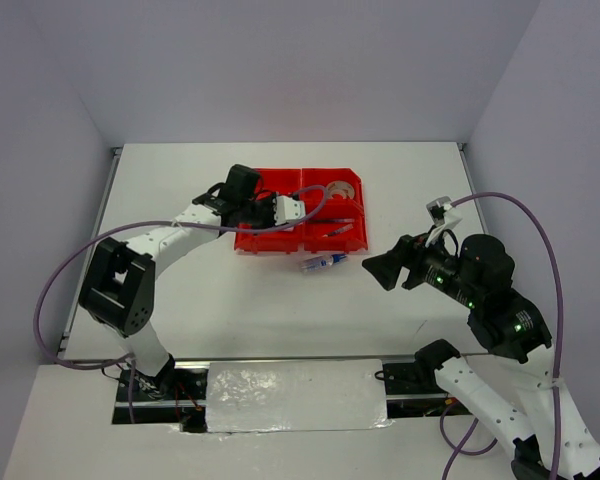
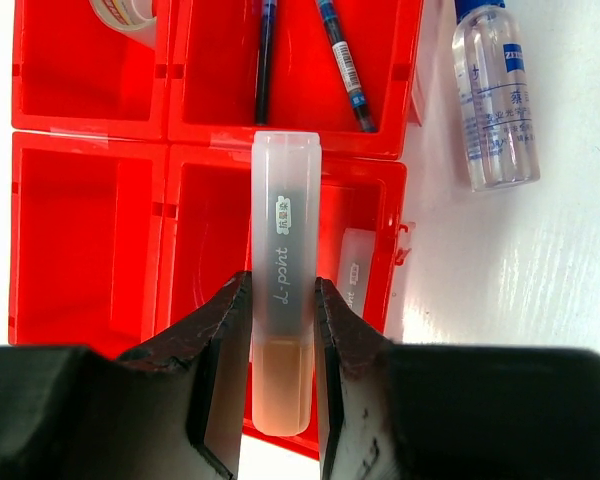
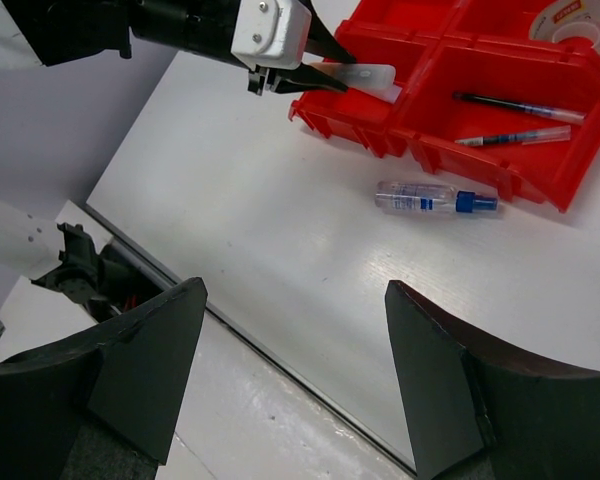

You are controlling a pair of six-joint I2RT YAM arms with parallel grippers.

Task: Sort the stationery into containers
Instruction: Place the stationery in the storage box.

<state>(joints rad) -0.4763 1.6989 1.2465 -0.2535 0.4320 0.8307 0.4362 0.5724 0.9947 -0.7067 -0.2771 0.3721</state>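
Remotely, I saw my left hand (image 2: pixel 281 288) level over the four red bins (image 2: pixel 90 230), clamped on one frosted plastic case (image 2: pixel 285 200). Two pens (image 2: pixel 342 65) lay in one bin, one clear bottle (image 2: pixel 495 100) on the tabletop (image 3: pixel 280 220). My right hand (image 3: pixel 295 288) hovered open.

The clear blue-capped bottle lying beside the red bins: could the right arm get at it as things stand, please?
Probably yes. The bottle lies alone on bare table outside the red bins, and the right gripper faces it with open, empty jaws and nothing between them.
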